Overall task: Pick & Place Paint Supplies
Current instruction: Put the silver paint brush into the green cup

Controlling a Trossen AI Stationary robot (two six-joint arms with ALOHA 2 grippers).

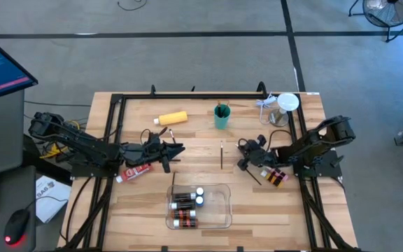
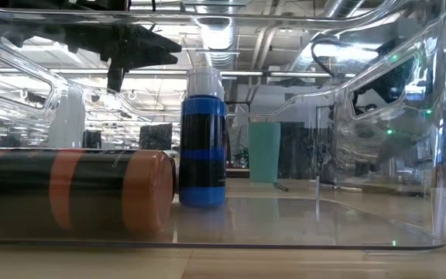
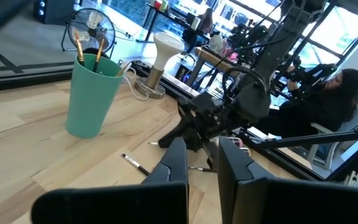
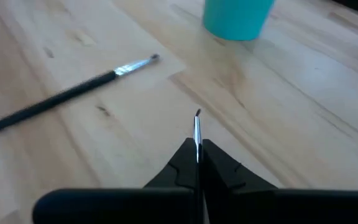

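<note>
Grippers reach from either side toward the middle of a wooden tabletop [image 1: 131,210] strewn with paint supplies. The right gripper [image 4: 197,144], low over the boards toward the right edge, is clenched on a thin paint brush [image 4: 196,132] whose metal ferrule and dark tip poke out between the fingers. A second brush [image 4: 67,93] lies flat on the wood just beyond it, bristles toward the teal cup [image 1: 222,116], which stands near the far edge with more brushes upright in it. The left gripper [image 1: 178,148] hangs above the centre-left of the tabletop, its fingers [image 3: 174,162] pressed together with nothing between them.

A yellow bottle [image 1: 172,118] lies on its side near the far edge, left of the cup. A red paint tube [image 1: 136,173] lies under the left arm toward the left edge. Small striped bottles [image 1: 275,176] lie beneath the right arm by the right edge. A clear tray [image 1: 222,210] sits at the near edge, centre, holding several brown bottles with white caps [image 1: 185,204]; the low view looks through its wall at one such bottle lying down [image 2: 76,190] and a blue bottle [image 2: 203,139] upright beside it. A white lamp [image 1: 286,105] stands at the far right corner.
</note>
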